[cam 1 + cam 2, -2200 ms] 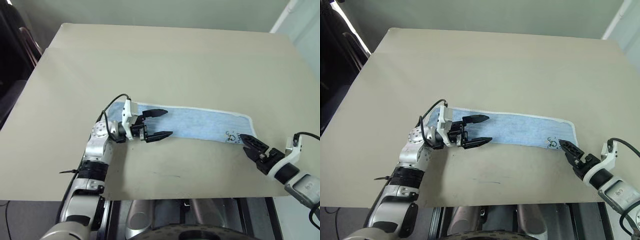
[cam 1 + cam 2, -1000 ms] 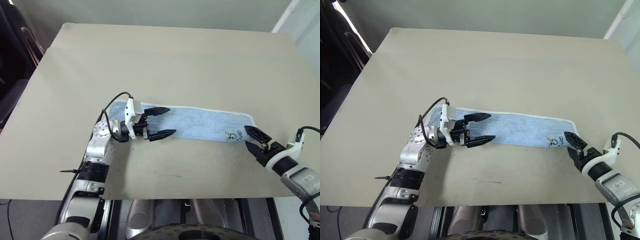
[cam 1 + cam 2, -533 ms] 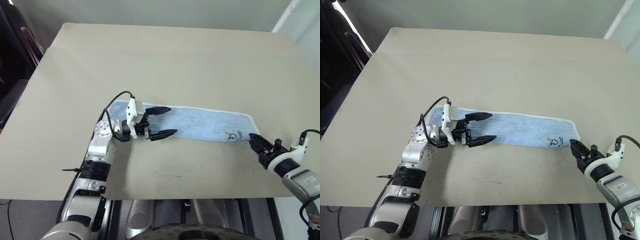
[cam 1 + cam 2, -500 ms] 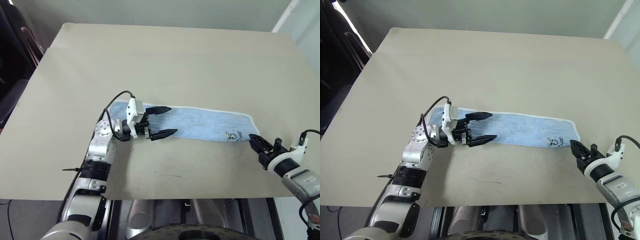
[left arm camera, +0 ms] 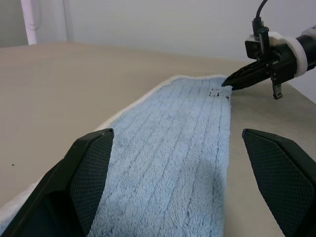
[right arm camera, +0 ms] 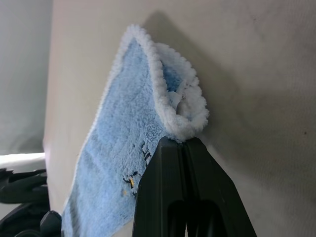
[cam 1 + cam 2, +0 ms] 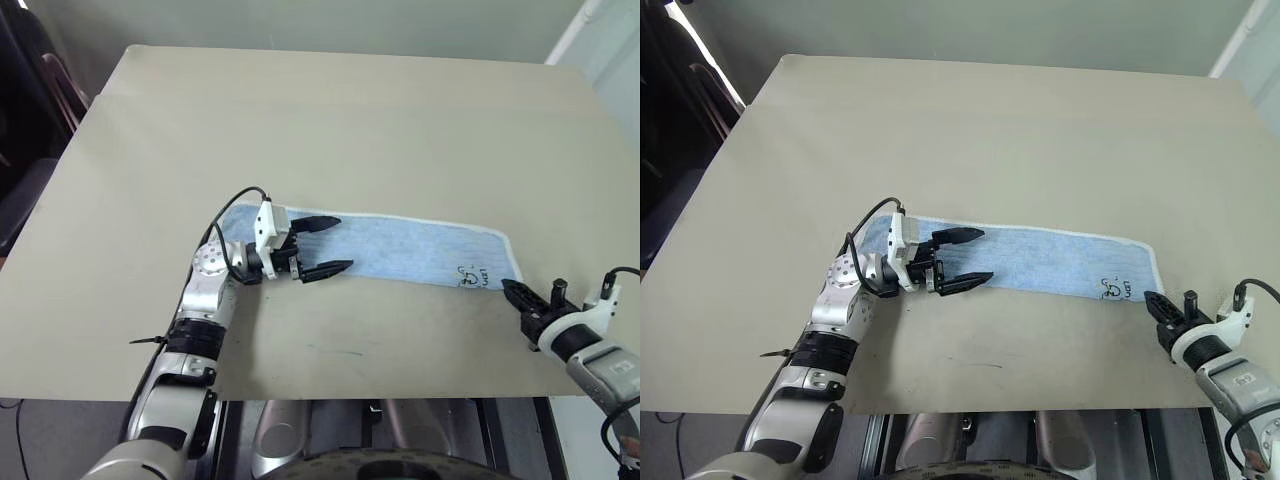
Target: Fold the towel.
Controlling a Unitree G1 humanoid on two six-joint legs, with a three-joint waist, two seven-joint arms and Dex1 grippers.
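1. On the table (image 7: 330, 130), the towel (image 7: 400, 247) lies flat as a long strip.
2. At its 3 o'clock end, the right gripper (image 7: 512, 291) has its jaws clamped on the towel's corner.
3. At 9 o'clock, the left gripper (image 7: 327, 245) hovers over the towel, jaws wide apart.

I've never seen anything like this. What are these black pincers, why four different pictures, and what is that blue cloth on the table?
It is a two-armed humanoid robot. Two pictures come from cameras on its head, looking down; the other two from a camera on each wrist, looking along that arm's fingers. On the tan table lies a long light blue towel, which it is meant to fold. The left gripper hovers open over the towel's left end, holding nothing. The right gripper is shut, pinching the towel's hemmed corner beside a small dark embroidered mark; its wrist view shows that corner bunched at the fingertips.
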